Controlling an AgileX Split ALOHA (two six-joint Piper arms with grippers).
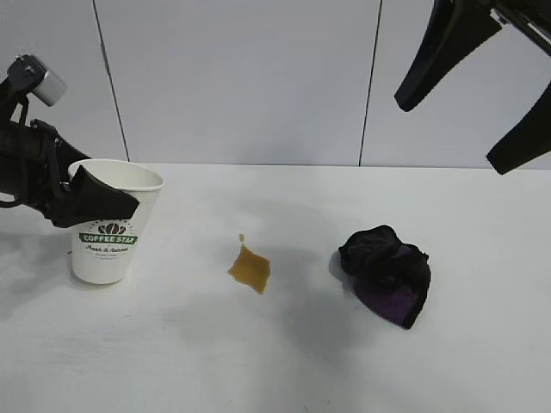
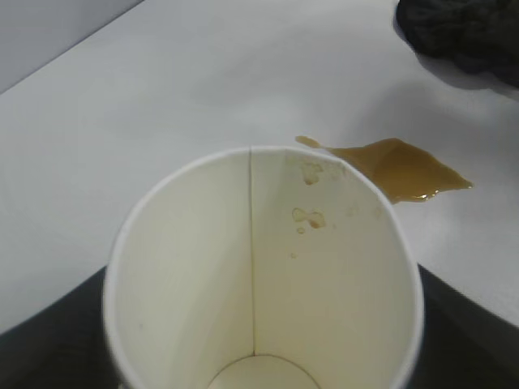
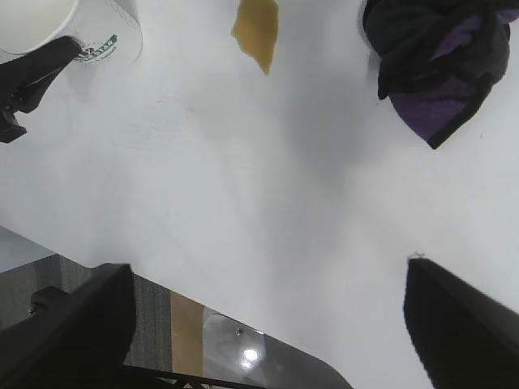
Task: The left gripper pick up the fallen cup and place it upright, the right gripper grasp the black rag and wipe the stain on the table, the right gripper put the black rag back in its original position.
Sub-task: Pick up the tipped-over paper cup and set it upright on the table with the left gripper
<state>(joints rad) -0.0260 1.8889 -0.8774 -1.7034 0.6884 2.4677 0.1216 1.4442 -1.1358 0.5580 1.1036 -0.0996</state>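
The white cup (image 1: 110,249) with its green logo stands upright on the white table (image 1: 258,353) at the left. My left gripper (image 1: 112,196) is shut on it just under the rim, one finger across its front, the other hidden behind. In the left wrist view I look down into the cup (image 2: 259,284), which has brown drops on its inner wall. The amber stain (image 1: 250,268) lies in the middle of the table. To its right sits the black rag (image 1: 385,271), its purple underside showing. My right gripper (image 1: 452,129) hangs open high above the rag, holding nothing.
A pale panelled wall (image 1: 241,77) closes the back of the table. In the right wrist view the table's near edge (image 3: 268,320) runs below my right gripper (image 3: 263,275), with grey floor beyond. The stain (image 3: 258,28), the rag (image 3: 430,65) and the cup (image 3: 97,36) all show there.
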